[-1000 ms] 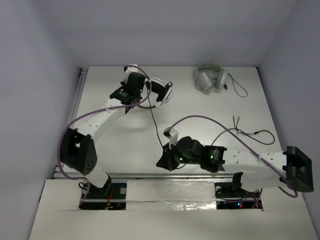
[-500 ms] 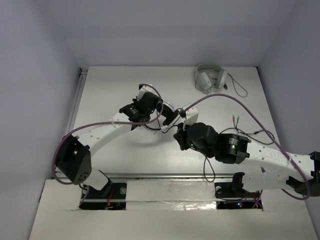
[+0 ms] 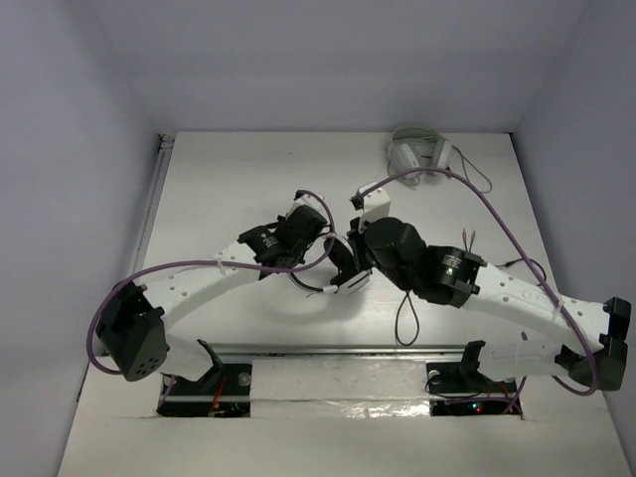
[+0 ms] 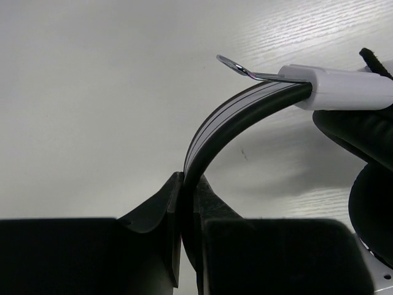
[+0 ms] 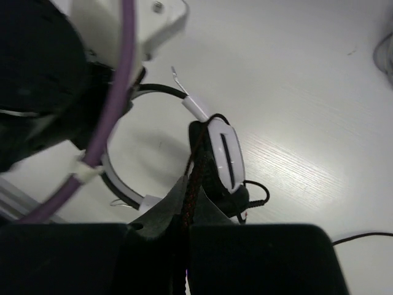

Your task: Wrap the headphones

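Headphones (image 3: 346, 275) sit between both arms: left end effector (image 4: 186, 192) clamps the headband (image 4: 233, 114), right end effector (image 5: 183, 203) pinches the cable (image 5: 194, 163), ear cup (image 5: 225, 157) just beyond its fingertips.

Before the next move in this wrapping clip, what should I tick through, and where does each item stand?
1. Left gripper clamped on the headband: ok.
2. Right gripper pinching the cable beside the ear cup: ok.
3. Cable fully wound on the headphones: not ok; in the top view a length of it loops loose toward the near edge.
4. Clearance between the two wrists: cannot tell; they crowd together in the top view.
5. Grey headphones out of the way: ok, they lie at the far edge.
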Available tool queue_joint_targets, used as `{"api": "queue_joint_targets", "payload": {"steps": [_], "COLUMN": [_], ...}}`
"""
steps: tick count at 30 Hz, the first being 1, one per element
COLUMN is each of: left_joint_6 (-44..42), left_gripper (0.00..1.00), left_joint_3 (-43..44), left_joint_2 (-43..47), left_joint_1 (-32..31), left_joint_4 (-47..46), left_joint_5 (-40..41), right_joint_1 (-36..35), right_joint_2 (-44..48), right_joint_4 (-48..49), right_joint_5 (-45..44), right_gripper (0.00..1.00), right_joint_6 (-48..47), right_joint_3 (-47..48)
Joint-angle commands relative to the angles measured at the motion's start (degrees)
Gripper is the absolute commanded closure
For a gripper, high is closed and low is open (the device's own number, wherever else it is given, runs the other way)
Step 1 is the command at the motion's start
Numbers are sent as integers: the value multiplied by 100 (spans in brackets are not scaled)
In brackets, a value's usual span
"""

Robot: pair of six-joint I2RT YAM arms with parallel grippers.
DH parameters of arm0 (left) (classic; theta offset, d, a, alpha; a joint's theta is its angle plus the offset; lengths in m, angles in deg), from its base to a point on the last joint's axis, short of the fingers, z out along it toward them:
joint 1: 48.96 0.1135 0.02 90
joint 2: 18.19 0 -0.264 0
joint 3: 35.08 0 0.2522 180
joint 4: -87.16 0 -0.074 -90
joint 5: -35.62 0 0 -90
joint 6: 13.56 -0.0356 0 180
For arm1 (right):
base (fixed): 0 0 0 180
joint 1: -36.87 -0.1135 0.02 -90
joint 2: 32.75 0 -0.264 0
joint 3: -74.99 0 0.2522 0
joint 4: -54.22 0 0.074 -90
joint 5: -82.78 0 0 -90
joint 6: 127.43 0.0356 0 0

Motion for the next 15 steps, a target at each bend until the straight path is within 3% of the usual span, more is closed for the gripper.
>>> {"api": "queue_joint_targets", "payload": {"steps": [1,9,15], "left_joint_6": [268,408,716], "left_gripper": [100,100,100], "left_joint_3": [389,433,740], "left_joint_2": [-43,396,344], "left_joint_1": [126,1672,1946], "left_joint_4": [-129,-1165,-1544], "left_joint_5": [208,-2005,-2518], "right_joint_1": [14,14,14], "right_joint_2": [-124,1087,922], "right_joint_4": [-55,5,302], "right_joint_5": [552,1465,2214], "right_gripper": [100,100,100], "right_joint_6": [-54,596,702], "right_joint_3": [500,-668,-1082]}}
